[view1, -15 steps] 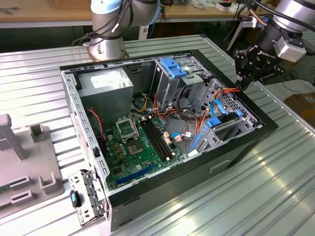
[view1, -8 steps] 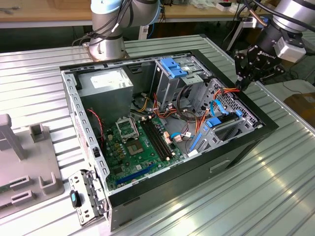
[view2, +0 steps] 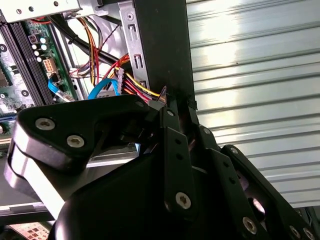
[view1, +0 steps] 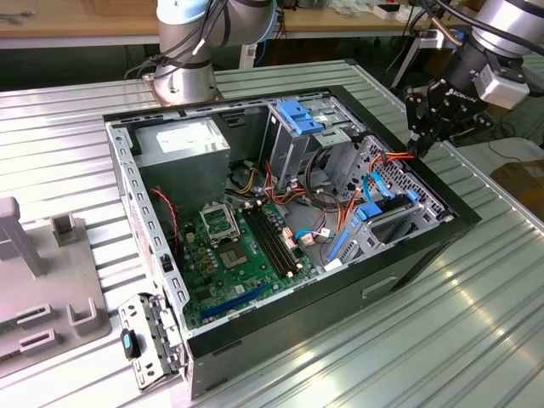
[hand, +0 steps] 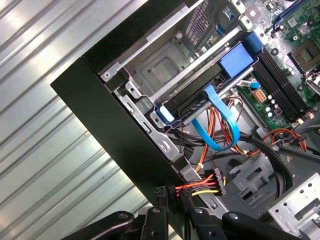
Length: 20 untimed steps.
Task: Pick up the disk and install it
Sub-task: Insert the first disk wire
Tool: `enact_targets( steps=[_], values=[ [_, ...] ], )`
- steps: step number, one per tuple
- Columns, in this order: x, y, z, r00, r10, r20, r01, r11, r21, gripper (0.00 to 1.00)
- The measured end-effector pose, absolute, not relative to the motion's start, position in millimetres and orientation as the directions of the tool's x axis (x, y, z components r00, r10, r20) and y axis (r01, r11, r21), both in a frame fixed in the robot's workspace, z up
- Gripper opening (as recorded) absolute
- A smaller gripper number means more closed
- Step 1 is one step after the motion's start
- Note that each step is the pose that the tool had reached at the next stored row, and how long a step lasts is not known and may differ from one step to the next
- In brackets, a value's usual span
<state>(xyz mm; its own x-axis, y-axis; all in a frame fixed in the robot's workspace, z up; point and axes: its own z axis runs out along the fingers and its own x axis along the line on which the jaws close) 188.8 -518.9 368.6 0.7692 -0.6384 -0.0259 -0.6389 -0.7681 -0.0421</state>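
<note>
Fingers (hand: 160, 220) of the gripper (hand: 175, 205) sit drawn close together, apparently pinching the black power connector (hand: 175, 192) at the end of a red, yellow and orange wire bundle (hand: 200, 186), just over the case's black rim. The disk (hand: 200, 92) lies in its bay (hand: 165, 65) between blue rails, apart from the gripper, a blue data cable (hand: 215, 125) looping beside it. Judged from this, the plug should stay square to the drive's socket, wires slack and kept off the metal edge.
</note>
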Motion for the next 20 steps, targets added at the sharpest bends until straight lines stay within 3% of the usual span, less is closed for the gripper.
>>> enact_targets(
  steps=[12,13,20],
  values=[
    [188.7,-518.9,367.6,0.811,-0.585,-0.026,-0.585,-0.810,-0.042,0.24],
    [188.8,-518.9,367.6,0.811,-0.585,-0.026,-0.585,-0.810,-0.042,0.16],
    [188.8,-518.8,367.6,0.811,-0.585,-0.026,-0.585,-0.810,-0.042,0.16]
  ],
)
